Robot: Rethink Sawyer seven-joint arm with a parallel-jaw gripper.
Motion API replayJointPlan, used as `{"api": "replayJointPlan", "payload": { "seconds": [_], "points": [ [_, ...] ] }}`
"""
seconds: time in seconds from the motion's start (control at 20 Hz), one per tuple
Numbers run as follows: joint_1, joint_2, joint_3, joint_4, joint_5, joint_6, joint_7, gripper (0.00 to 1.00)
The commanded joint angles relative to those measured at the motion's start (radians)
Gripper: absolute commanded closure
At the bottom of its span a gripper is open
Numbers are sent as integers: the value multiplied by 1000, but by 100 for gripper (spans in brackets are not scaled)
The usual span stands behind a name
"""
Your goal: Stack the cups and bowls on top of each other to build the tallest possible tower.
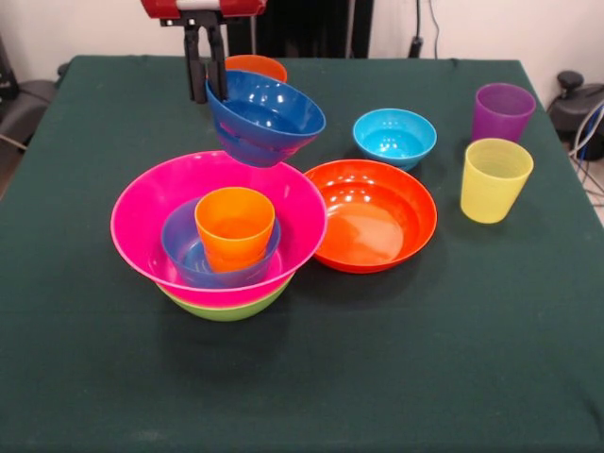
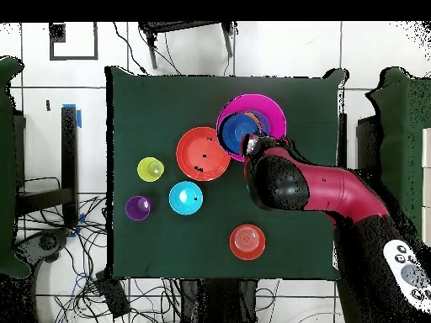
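Hanging tilted from the black two-fingered gripper [image 1: 207, 80], the glossy dark blue plastic bowl [image 1: 265, 116] is being carried clear of the table, its mouth turned up and toward the camera in the front view. The gripper is pinching the bowl's far rim, one finger inside the wall and one outside, so the bowl is drooping away from the fingers.

The tower [image 1: 219, 236] is lying just below and in front of the held bowl in the front view; in the overhead view the held bowl is covering part of that spot. The coming move is turning on this offset: the bowl's centre is sitting behind the pile's centre, not yet over it.

The tower is showing a lime green bowl [image 1: 225, 307] at the base, a large glossy pink bowl [image 1: 151, 226] nested in it, a small blue bowl [image 1: 179, 247] inside that, and an orange tapered cup [image 1: 234, 226] standing upright in the middle. That cup is probably what the carried bowl must fit over or rest on.

The shallow orange bowl [image 1: 371, 213] is touching the pink rim at its side.
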Motion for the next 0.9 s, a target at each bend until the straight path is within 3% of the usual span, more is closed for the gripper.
{"api": "replayJointPlan", "payload": {
  "seconds": [0.05,0.6,0.9],
  "points": [
    [29,63,2,-19,-78,27,-16,100],
    [23,35,7,-3,-75,36,-21,100],
    [9,55,17,-11,-83,22,-34,100]
  ]
}}
